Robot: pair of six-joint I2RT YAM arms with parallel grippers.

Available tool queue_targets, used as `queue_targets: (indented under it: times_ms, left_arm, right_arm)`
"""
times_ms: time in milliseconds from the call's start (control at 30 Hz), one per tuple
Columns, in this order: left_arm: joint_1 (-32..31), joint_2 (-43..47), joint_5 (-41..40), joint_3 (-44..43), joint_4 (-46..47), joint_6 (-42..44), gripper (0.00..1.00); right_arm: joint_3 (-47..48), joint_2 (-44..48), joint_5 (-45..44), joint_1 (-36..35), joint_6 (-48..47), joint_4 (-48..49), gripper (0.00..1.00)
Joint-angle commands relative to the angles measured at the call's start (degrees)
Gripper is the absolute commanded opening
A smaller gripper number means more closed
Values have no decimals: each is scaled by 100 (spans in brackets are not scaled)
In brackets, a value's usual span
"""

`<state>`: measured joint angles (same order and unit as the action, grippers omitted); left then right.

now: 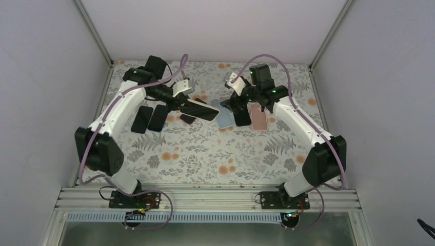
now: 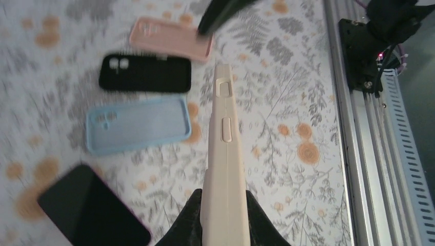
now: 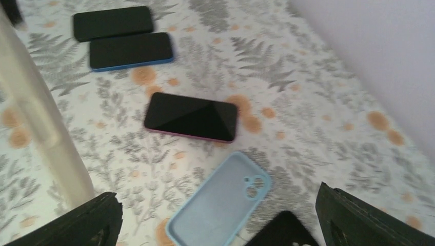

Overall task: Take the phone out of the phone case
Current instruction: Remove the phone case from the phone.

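Three walls (image 1: 205,25), floral tabletop (image 1: 205,159), phone case (image 2: 223,154)

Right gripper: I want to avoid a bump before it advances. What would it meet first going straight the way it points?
Probably the light blue case, lying on the table below the open fingers of the right gripper; the dark phone lies beyond it. Depth is unclear from the wrist view.
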<state>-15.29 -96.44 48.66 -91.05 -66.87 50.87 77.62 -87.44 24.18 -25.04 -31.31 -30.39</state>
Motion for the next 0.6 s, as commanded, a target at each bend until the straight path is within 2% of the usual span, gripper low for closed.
queue_targets:
  times_ms: [0,567]
  left_arm:
    - [-264,620,253,72,724,28,2]
    - [-251,750,-122,210,788,-37,2]
  right_arm:
    - [-73,-212,983,-64,-194,-320,95]
    - [-412,59,1090,113,-310,-405,91]
